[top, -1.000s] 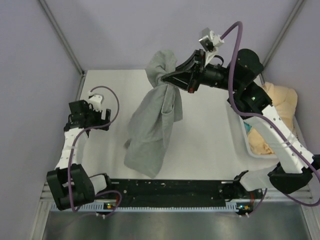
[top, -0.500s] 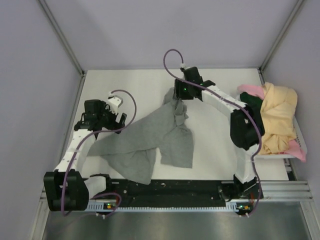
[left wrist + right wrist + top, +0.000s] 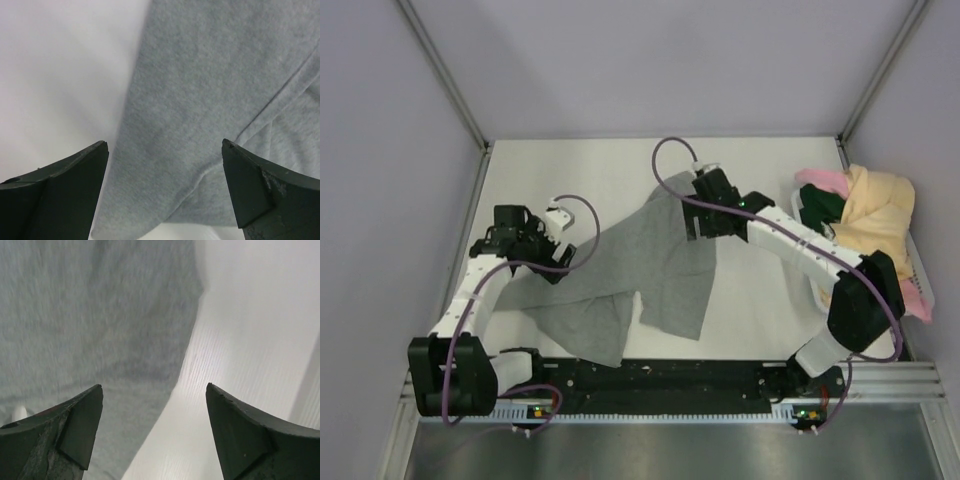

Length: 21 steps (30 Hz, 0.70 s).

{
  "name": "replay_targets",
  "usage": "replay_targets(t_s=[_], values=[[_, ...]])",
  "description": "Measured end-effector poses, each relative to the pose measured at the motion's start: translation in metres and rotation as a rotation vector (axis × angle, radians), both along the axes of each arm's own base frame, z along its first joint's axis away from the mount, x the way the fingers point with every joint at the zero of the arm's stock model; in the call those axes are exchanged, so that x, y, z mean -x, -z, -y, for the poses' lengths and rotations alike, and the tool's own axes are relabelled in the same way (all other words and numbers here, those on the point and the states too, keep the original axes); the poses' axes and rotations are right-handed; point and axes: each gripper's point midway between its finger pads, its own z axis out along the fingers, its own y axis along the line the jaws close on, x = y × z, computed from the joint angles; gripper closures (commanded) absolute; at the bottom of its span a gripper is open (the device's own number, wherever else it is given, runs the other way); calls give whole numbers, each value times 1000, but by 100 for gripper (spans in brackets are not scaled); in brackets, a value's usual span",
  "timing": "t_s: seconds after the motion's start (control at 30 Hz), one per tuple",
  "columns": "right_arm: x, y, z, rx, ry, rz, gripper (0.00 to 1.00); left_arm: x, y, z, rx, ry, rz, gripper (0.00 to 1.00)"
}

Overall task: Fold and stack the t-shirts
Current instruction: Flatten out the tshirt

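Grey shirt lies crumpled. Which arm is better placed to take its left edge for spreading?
Probably left. The left claw hangs open over the grey t-shirt at its left edge, cloth and bare table both between its fingers. The right claw, also open, is at the shirt's far right side.

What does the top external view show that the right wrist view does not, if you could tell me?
Only the top external view shows the whole grey t-shirt lying crumpled on the table, the left gripper at its left edge, and the pile of yellow, pink and dark green t-shirts at the right. Only the right wrist view shows, close up, the right gripper with its jaws wide apart and nothing between them. Both show grey cloth lying on the white table beneath that gripper.
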Motion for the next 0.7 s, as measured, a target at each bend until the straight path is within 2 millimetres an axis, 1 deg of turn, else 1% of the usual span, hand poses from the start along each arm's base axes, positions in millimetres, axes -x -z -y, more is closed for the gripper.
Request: replay_targets(t_s=[0.07,0.1,0.2,0.23,0.27,0.33,0.37,0.4,0.47,0.5,0.53,0.57,0.6,0.63,0.67,0.7], values=[[33,15,-8,8,-45,-42,14,7,4,-10,-56,1,-30,1],[52,28,-12,21,-70,-76,13,11,6,-18,-86,-8,-46,2],[114,73,-18,104,-157,-207,13,27,12,-52,-170,-65,-102,2],[135,83,-20,129,-187,-246,13,33,13,-65,-193,-95,-121,2],[151,90,-23,140,-207,-273,13,41,13,-81,-219,-130,-140,2],[173,99,-31,129,-226,-312,14,57,11,-110,-277,-190,-172,1],[181,104,-32,120,-220,-329,14,62,10,-117,-300,-202,-182,1],[186,110,-32,114,-208,-345,18,68,10,-124,-326,-205,-189,1],[193,125,-28,122,-174,-381,31,79,14,-131,-369,-197,-203,1],[195,132,-28,123,-161,-399,42,85,20,-134,-386,-191,-219,1],[195,134,-33,104,-160,-413,56,92,27,-136,-402,-184,-241,1],[194,134,-38,90,-160,-411,68,98,32,-138,-411,-182,-261,1],[192,134,-41,88,-161,-408,82,104,40,-141,-422,-179,-283,1],[191,134,-42,87,-160,-404,93,108,43,-142,-426,-176,-296,1],[190,134,-44,87,-163,-401,100,111,46,-144,-434,-171,-305,1],[187,134,-45,81,-155,-390,100,113,47,-147,-442,-169,-310,1]])
